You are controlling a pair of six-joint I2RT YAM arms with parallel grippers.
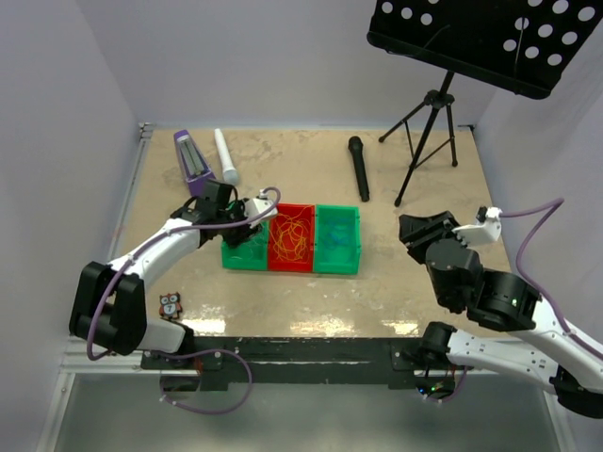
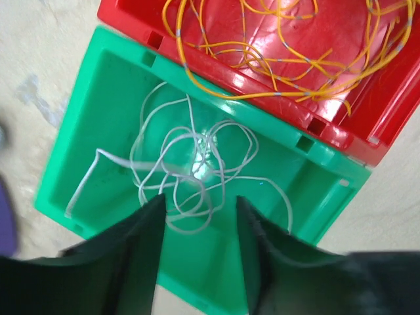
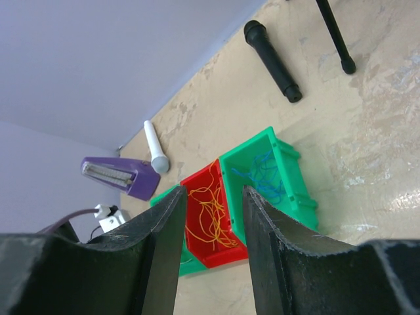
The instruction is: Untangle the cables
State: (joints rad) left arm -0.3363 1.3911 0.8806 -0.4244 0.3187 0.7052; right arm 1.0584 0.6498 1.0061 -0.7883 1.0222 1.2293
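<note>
**Top view.** Three bins stand side by side mid-desk (image 1: 311,306): left green bin (image 1: 236,256), red bin (image 1: 290,267), right green bin (image 1: 336,268). The left claw (image 1: 243,224) hangs over the left green bin. The right claw (image 1: 413,235) hovers well apart from the bins, toward the desk's right edge. The orange-yellow cable (image 1: 292,235) lies as a loose nest in the red bin. A black microphone (image 1: 359,168) and a white microphone (image 1: 224,155) lie toward the far edge, clear of the work.

**Left wrist view.** The white cable (image 2: 190,174) lies on the bin floor in slack, overlapping loops. One strand runs off toward a corner. The left claw's jaws stand partly apart just above the loops, with nothing pinched that I can see.

Handling, my guess:
- The cable is thread-thin, near weightless and limp.
- A lifted loop will likely sag and drag its neighbours along.
- It will likely slide on the glossy plastic.
- Best hold: a single outlying loop or the stray strand, not the crowded crossings in the middle.
- The jaws would need to close right down to keep it.

**Right wrist view.** The right claw's jaws are parted about halfway and empty, looking down on the bins from a distance. The blue cable (image 3: 262,174) sits as a small scribble in the right green bin. Each colour appears to have its own bin, so the sorting looks mostly done.
</note>
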